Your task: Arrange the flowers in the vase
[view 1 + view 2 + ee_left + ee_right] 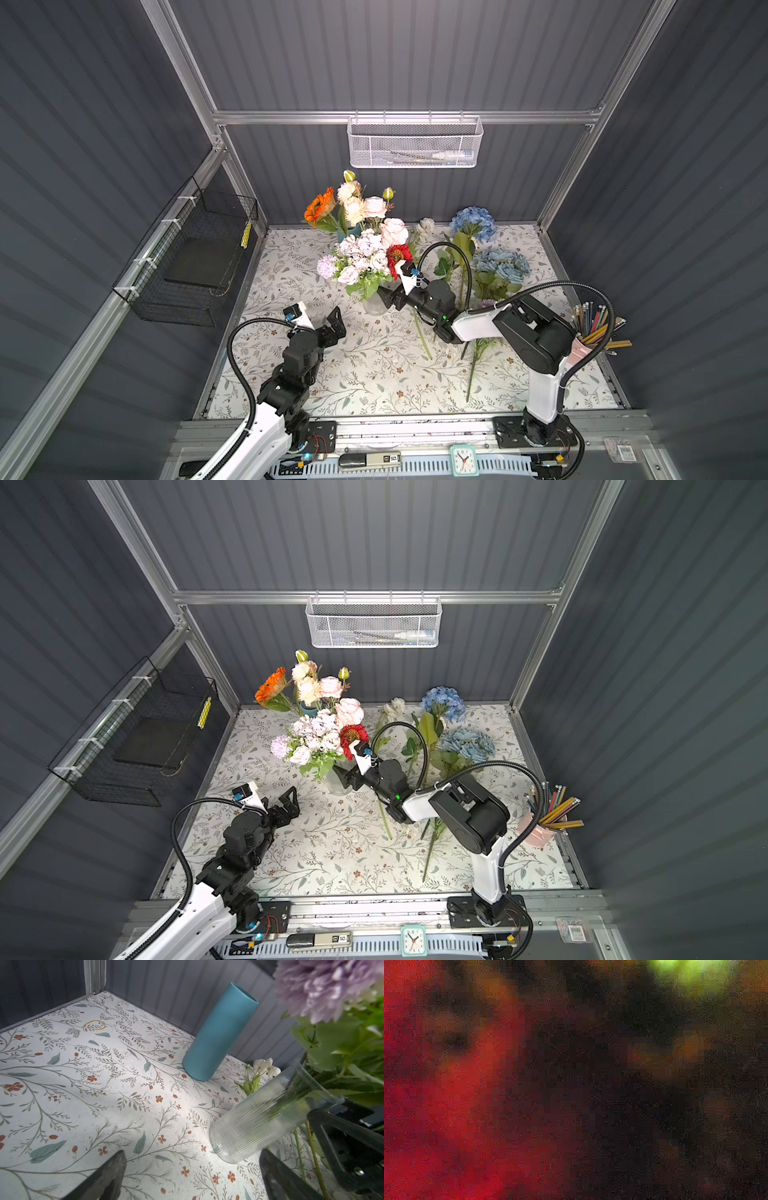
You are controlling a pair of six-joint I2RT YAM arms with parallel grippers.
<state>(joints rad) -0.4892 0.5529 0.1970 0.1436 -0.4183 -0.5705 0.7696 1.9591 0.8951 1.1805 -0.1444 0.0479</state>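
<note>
Now L fingers (335, 318) spread, empty; R fingers (384, 296) at glass vase (255, 1122), state unclear; rail label (390, 458) illegible.

The surface (83, 1088) is printed white with grey-green sprigs and rust-red blossoms. The teal vase (220, 1032) is finished plain; the glass vase (255, 1122) is clear and finely ribbed. A lilac head (324, 987), red head (400, 254), orange head (319, 207) and blue hydrangeas (473, 220) are noted.

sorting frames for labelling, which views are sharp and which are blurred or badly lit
Right wrist view: all red-and-dark blur, nothing readable. Left wrist view: teal vase and table sharp, lilac bloom near the lens soft. Both top views: sharp, bright pool on the table's middle, walls dim.
</note>
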